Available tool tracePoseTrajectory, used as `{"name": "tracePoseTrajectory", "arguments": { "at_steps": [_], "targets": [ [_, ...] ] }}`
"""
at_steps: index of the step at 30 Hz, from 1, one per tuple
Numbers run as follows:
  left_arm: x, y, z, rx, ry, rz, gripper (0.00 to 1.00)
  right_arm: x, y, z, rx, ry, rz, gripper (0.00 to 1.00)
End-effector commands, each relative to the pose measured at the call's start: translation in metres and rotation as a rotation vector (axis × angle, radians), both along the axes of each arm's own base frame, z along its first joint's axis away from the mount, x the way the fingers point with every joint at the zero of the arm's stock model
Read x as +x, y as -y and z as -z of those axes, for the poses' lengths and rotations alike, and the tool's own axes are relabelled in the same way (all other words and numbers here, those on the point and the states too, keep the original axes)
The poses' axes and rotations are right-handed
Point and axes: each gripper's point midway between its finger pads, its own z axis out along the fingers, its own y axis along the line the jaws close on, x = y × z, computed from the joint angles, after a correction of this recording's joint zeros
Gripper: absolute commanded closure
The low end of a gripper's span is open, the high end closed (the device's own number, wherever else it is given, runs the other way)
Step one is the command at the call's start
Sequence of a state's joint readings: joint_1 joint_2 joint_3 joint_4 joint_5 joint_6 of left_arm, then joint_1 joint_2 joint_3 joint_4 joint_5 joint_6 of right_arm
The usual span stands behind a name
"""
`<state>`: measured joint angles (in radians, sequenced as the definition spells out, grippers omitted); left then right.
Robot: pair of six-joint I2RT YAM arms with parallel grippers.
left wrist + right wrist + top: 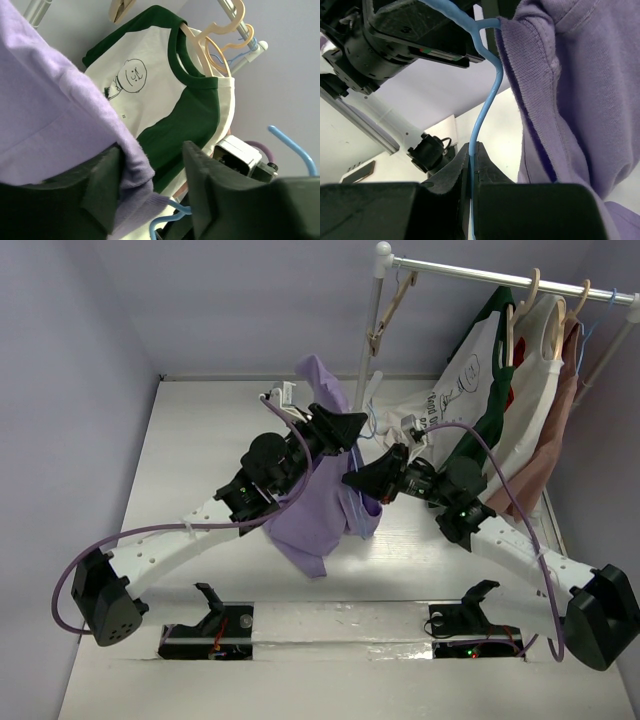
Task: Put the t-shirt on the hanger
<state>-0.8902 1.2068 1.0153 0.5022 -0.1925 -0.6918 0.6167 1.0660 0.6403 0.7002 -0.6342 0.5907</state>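
The lavender t-shirt (320, 510) hangs between my two arms above the table. In the left wrist view its ribbed edge (135, 165) lies against the left finger (102, 190) of my left gripper (152, 150), whose jaws are partly open. The light-blue wire hanger (487, 95) runs up beside the shirt's collar (540, 75). My right gripper (472, 146) is shut on its wire. The hanger's hook (295, 145) and a bend (170, 220) show in the left wrist view. In the top view the left gripper (350, 426) and right gripper (357, 480) meet at the shirt; the hanger is mostly hidden there.
A clothes rack stands at the back right: upright pole (372, 330), rail (500, 278), tan wooden hangers (530, 300). A white printed shirt with dark green sleeves (480, 380) (150, 85) and other garments hang there, close behind the grippers. Walls close the left and back.
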Motion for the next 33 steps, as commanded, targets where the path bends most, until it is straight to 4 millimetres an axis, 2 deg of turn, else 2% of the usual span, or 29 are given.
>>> {"name": "tracePoseTrajectory", "arguments": {
  "at_steps": [1, 4, 5, 6, 11, 12, 13, 14, 15, 16, 18, 19, 21, 22, 23, 25, 26, 30, 32, 33],
  "targets": [
    [-0.008, 0.0, -0.019, -0.053, 0.054, 0.028, 0.56, 0.003, 0.0, -0.033, 0.063, 0.102, 0.015, 1.0],
    [-0.008, -0.002, -0.02, -0.059, 0.058, 0.019, 0.79, 0.004, -0.001, -0.031, 0.059, 0.095, 0.015, 1.0],
    [-0.007, -0.003, -0.019, -0.059, 0.057, 0.013, 0.93, 0.005, -0.001, -0.03, 0.057, 0.091, 0.019, 1.0],
    [-0.007, -0.005, -0.02, -0.063, 0.058, 0.008, 0.99, 0.005, -0.001, -0.029, 0.056, 0.086, 0.025, 1.0],
    [-0.007, -0.014, -0.025, -0.074, 0.062, -0.025, 1.0, 0.003, 0.0, -0.019, 0.032, 0.044, 0.02, 1.0],
    [-0.008, -0.017, -0.026, -0.073, 0.058, -0.034, 1.0, 0.003, 0.002, -0.019, 0.023, 0.043, 0.033, 0.95],
    [-0.006, -0.022, -0.028, -0.079, 0.056, -0.058, 1.0, 0.004, 0.004, -0.016, 0.008, 0.033, 0.049, 0.82],
    [-0.004, -0.029, -0.03, -0.083, 0.057, -0.08, 1.0, 0.008, 0.007, -0.002, -0.029, -0.011, 0.084, 0.56],
    [-0.006, -0.035, -0.034, -0.087, 0.055, -0.093, 1.0, 0.005, 0.014, -0.004, -0.032, 0.011, 0.107, 0.44],
    [-0.002, -0.044, -0.036, -0.095, 0.052, -0.125, 1.0, 0.004, 0.018, 0.001, -0.045, 0.005, 0.129, 0.34],
    [-0.004, -0.055, -0.046, -0.121, 0.05, -0.138, 1.0, 0.005, 0.03, 0.025, -0.091, -0.028, 0.196, 0.24],
    [-0.002, -0.059, -0.048, -0.129, 0.049, -0.146, 1.0, 0.002, 0.039, 0.022, -0.083, -0.015, 0.229, 0.24],
    [-0.007, -0.064, -0.057, -0.155, 0.053, -0.141, 1.0, 0.006, 0.05, 0.041, -0.117, -0.049, 0.299, 0.27],
    [-0.009, -0.066, -0.06, -0.161, 0.055, -0.14, 1.0, 0.006, 0.055, 0.058, -0.141, -0.07, 0.323, 0.31],
    [-0.009, -0.07, -0.064, -0.172, 0.057, -0.146, 1.0, 0.009, 0.062, 0.064, -0.148, -0.078, 0.37, 0.47],
    [-0.011, -0.072, -0.067, -0.176, 0.059, -0.144, 1.0, 0.01, 0.067, 0.079, -0.174, -0.094, 0.395, 0.53],
    [-0.012, -0.073, -0.072, -0.181, 0.064, -0.143, 1.0, 0.011, 0.07, 0.092, -0.201, -0.118, 0.411, 0.52],
    [-0.016, -0.077, -0.078, -0.189, 0.069, -0.14, 1.0, 0.012, 0.071, 0.114, -0.252, -0.133, 0.411, 0.24],
    [-0.017, -0.077, -0.079, -0.193, 0.068, -0.133, 1.0, 0.016, 0.066, 0.113, -0.268, -0.118, 0.399, 0.23],
    [-0.017, -0.076, -0.078, -0.192, 0.064, -0.131, 1.0, 0.02, 0.061, 0.123, -0.313, -0.12, 0.38, 0.22]
  ]
}}
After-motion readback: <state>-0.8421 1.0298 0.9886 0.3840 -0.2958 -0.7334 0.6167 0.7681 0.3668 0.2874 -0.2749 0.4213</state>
